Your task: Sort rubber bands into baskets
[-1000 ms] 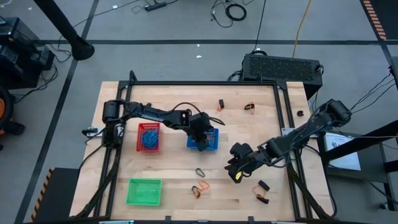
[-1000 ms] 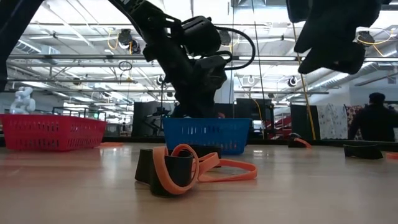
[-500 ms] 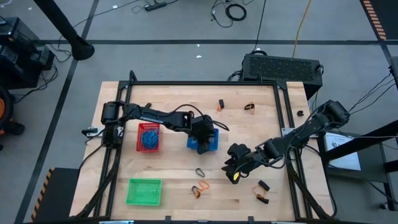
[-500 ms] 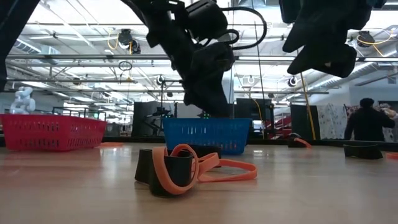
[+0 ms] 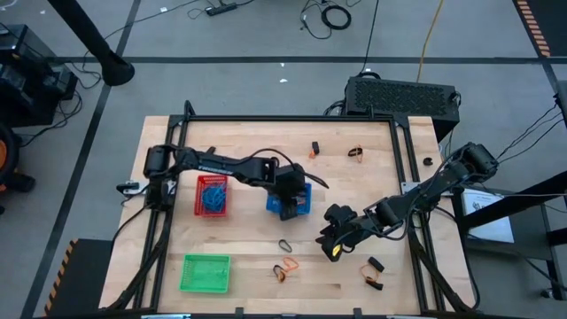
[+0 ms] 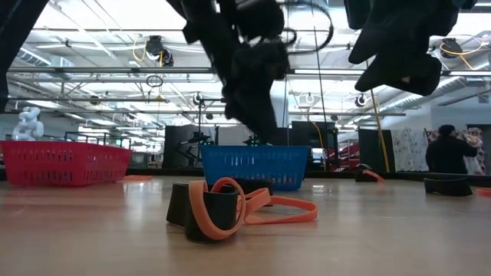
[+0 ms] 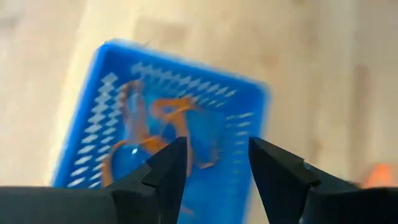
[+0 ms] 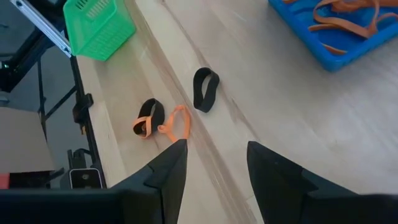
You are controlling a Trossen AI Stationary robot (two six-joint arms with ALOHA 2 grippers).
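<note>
The blue basket [image 5: 291, 201] sits mid-table with orange rubber bands [image 7: 158, 127] lying on its floor. My left gripper [image 7: 217, 168] hangs open just above it [image 6: 257, 166], with nothing between its fingers. The red basket [image 5: 212, 195] holds blue bands. The green basket [image 5: 205, 272] stands at the near left. My right gripper [image 8: 211, 171] hovers open over bare wood to the right of the middle [image 5: 335, 241]. Ahead of it lie a black band [image 8: 205, 89] and an orange and black pair [image 8: 157, 121].
More loose bands lie near the right front [image 5: 374, 270] and along the far edge [image 5: 355, 153]. A black frame [image 5: 292, 118] borders the table. In the low view a tangle of orange and black bands [image 6: 222, 208] lies close to the camera. A person [image 6: 453, 149] stands beyond the table.
My left gripper has risen from inside the blue basket to just above its rim and has rolled a little. The orange bands stay in the basket. My right gripper has kept still.
</note>
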